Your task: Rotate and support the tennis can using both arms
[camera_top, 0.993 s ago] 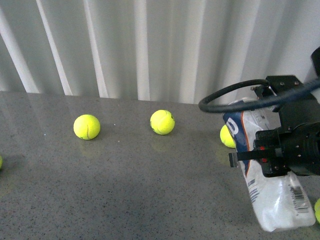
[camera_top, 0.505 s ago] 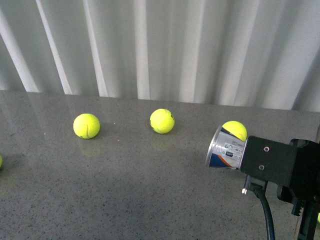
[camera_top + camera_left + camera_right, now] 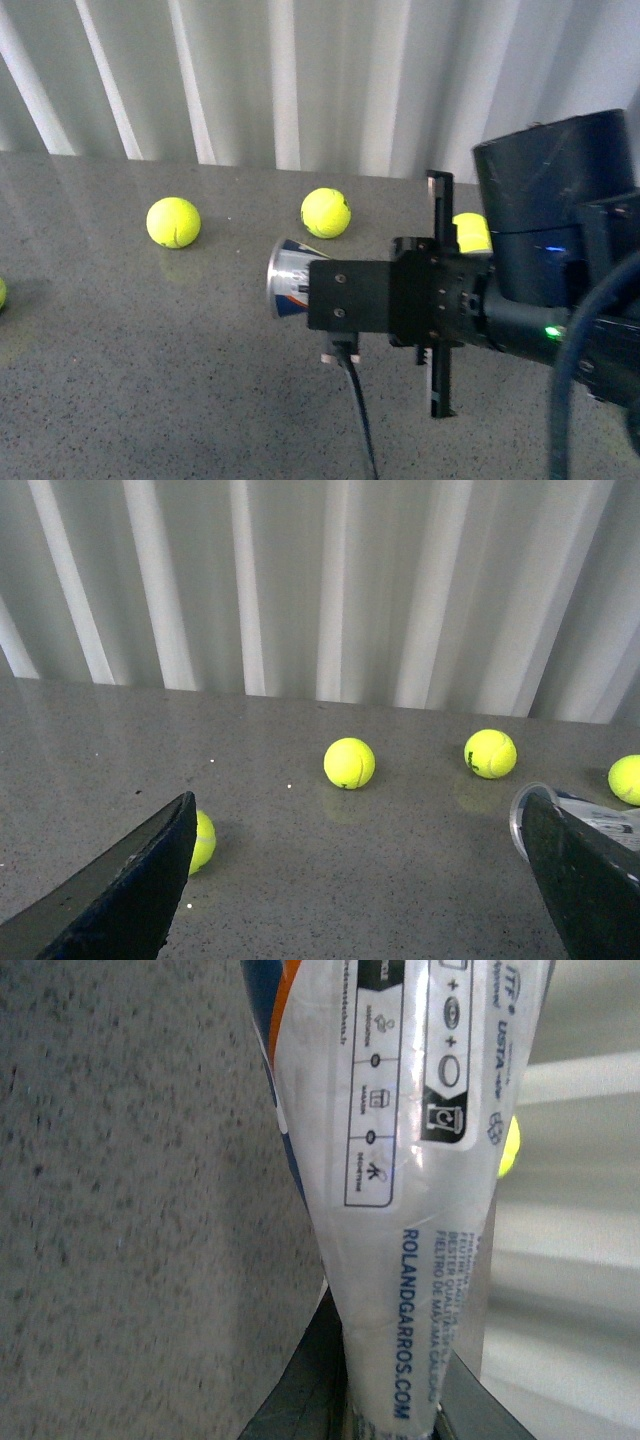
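Observation:
The tennis can [image 3: 288, 279] lies horizontal above the table, its round open-looking end pointing left. My right gripper [image 3: 335, 295] is shut on it; most of the can is hidden behind the black gripper block. In the right wrist view the white label with navy and orange [image 3: 400, 1160] is pinched between the fingers [image 3: 300, 1390] of my right gripper [image 3: 390, 1405]. My left gripper [image 3: 360, 900] is open and empty, low over the table. The can's rim and label [image 3: 600, 815] show just beyond its one finger [image 3: 590, 890]. I cannot tell if they touch.
Yellow tennis balls lie on the grey table [image 3: 150, 380]: one at the left [image 3: 173, 223], one in the middle [image 3: 325, 213], one behind the right arm [image 3: 472, 232], one at the left edge [image 3: 1, 293]. A white corrugated wall [image 3: 300, 80] stands behind.
The can has turned from leaning near upright at the right to horizontal. My right arm has carried it leftward toward the table's middle and now fills the right of the front view.

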Available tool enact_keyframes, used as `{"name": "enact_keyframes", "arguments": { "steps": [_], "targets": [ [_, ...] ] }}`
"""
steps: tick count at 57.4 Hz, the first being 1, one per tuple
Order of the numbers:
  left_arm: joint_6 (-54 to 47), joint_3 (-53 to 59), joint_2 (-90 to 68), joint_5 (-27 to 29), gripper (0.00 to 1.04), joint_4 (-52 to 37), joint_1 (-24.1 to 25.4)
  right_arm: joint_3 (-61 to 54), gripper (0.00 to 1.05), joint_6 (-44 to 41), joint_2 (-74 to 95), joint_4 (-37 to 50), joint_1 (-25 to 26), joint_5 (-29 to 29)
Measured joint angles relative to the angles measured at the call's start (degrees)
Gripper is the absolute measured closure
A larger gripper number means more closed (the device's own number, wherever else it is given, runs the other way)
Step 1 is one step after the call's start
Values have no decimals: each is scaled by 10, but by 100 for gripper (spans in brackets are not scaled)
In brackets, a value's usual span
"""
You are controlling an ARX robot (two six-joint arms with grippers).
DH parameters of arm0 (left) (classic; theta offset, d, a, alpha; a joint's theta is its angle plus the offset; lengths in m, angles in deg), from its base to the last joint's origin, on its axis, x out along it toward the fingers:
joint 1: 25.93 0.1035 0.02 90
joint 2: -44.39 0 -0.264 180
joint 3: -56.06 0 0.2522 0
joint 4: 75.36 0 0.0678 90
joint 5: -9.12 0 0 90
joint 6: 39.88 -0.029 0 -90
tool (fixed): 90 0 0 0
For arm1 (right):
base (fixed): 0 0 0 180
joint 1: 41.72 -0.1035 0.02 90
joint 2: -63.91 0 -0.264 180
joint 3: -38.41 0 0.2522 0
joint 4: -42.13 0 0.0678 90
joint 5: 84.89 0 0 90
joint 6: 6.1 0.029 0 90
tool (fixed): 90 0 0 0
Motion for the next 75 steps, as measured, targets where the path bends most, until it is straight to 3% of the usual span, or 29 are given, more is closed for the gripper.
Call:
{"name": "enact_keyframes", "arguments": {
  "steps": [13, 31, 62, 75],
  "targets": [
    [0, 0, 0, 0, 7, 0, 0, 82, 99, 57, 62, -18, -49, 2],
    [0, 0, 0, 0, 7, 0, 0, 101, 99, 125, 80, -47, -105, -15],
    [0, 0, 0, 0, 7, 0, 0, 101, 99, 144, 108, -38, -111, -19],
    [0, 0, 0, 0, 7, 0, 0, 118, 49, 150, 111, -54, -113, -17]
  ]
}}
